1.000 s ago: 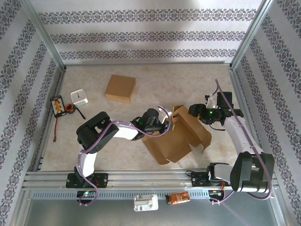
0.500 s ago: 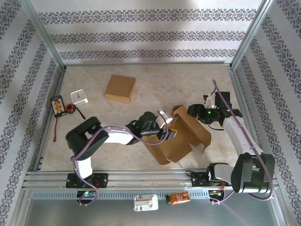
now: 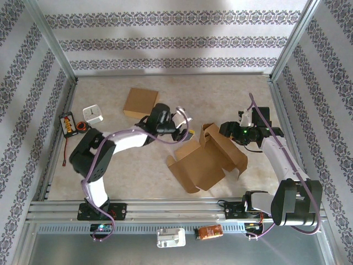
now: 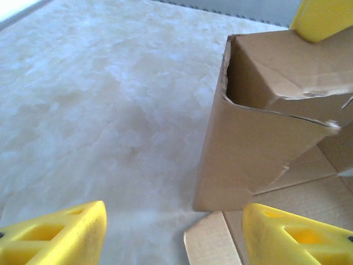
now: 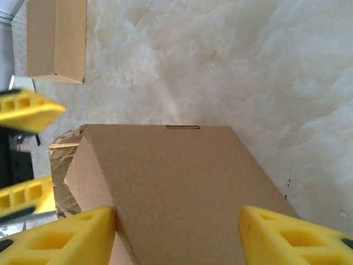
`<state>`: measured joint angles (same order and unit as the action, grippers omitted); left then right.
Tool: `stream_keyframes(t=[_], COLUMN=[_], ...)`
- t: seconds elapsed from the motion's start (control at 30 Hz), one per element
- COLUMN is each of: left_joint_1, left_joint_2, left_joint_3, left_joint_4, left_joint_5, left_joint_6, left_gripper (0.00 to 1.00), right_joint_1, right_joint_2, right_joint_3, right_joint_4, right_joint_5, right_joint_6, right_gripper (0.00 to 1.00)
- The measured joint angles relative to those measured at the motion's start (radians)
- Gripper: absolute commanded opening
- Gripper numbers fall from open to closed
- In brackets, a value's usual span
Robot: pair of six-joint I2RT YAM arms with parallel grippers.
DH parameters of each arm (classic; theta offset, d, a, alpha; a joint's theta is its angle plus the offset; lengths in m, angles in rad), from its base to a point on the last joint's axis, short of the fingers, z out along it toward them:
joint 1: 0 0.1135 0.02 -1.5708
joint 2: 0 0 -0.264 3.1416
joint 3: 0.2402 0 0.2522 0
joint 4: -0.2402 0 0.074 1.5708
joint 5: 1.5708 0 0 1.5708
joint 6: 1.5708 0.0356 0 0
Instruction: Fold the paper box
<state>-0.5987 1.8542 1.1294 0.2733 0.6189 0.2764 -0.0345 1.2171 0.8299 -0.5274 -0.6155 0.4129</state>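
With your left gripper [image 4: 174, 212] spread wide and clear of the half-folded paper box [image 3: 204, 163], which sits right of the table's [image 3: 220, 94] centre, and your right gripper [image 5: 177, 212] straddling its raised wall without a visibly firm pinch, that wall could flop outward.

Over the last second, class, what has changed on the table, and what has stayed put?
The left hand has drawn back from the paper box, up and to the left, and its fingers have opened; it now hangs clear of the cardboard. The box's left flaps, which the arm covered before, lie spread out. The right hand stayed at the box's upright right wall, and the small closed box did not move.
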Motion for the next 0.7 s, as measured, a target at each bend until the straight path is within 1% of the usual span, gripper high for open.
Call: stream_keyframes(t=[0.1,0.17,0.33,0.43,0.63,0.7], left_joint_1=[0.003,0.003,0.003,0.003,-0.002,-0.005], left_joint_2=[0.096,0.146,0.218,0.241,0.301,0.311], left_joint_3=[0.129,0.187,0.231,0.237,0.276,0.283], left_joint_4=[-0.107,-0.151,-0.180,-0.177,-0.145,-0.140], left_joint_5=[0.107,0.171,0.280,0.316,0.338,0.343], left_joint_6=[0.072,0.100,0.113,0.101,0.051,0.036], left_gripper=[0.67,0.68,0.68,0.66,0.63,0.59], right_joint_1=[0.000,0.000,0.000,0.003,0.013,0.013], right_joint_2=[0.005,0.008,0.020,0.030,0.043,0.045], right_joint_3=[0.005,0.007,0.013,0.019,0.028,0.031], right_joint_4=[-0.003,-0.006,-0.006,-0.006,-0.005,-0.006], right_joint_5=[-0.003,-0.003,-0.007,-0.011,-0.015,-0.015], right_joint_6=[0.000,0.000,0.000,0.000,0.000,0.000], right_gripper=[0.61,0.61,0.61,0.61,0.61,0.61])
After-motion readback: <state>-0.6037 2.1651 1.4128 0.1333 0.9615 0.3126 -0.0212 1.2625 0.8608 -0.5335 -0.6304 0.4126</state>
